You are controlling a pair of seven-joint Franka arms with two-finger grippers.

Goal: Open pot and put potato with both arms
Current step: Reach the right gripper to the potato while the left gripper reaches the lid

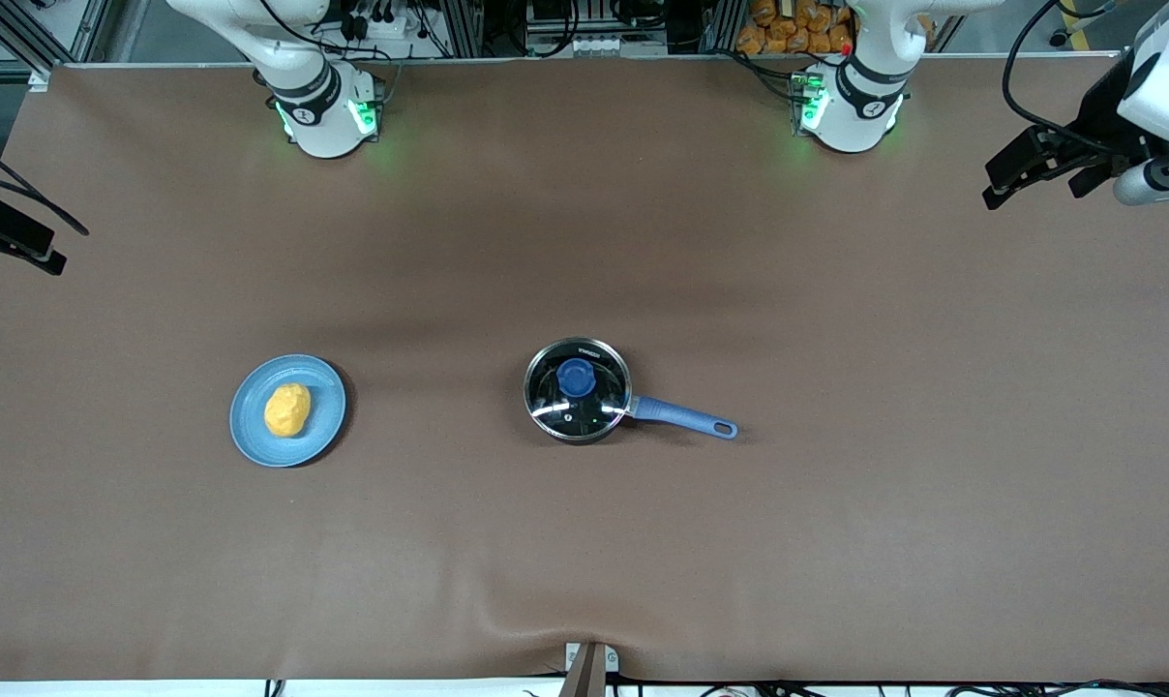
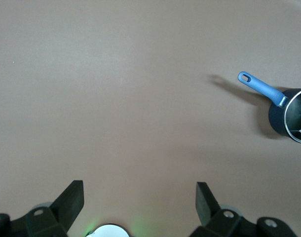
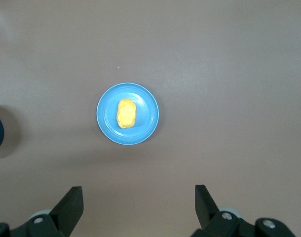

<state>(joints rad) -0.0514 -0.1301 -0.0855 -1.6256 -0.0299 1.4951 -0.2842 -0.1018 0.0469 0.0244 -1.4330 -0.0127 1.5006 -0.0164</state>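
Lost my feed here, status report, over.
Left pincer and right pincer open, raised, waiting. Pot lidded; potato on plate. Nothing between them.

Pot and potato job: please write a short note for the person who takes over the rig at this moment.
Left gripper: open, holding nothing, high over the left arm's end of the table.
Right gripper: open, holding nothing, over the table above the plate.
Pot: mid-table, lid on it.
Potato: on the blue plate, toward the right arm's end.
Done: nothing.
Left: lift the lid, put the potato in the pot.
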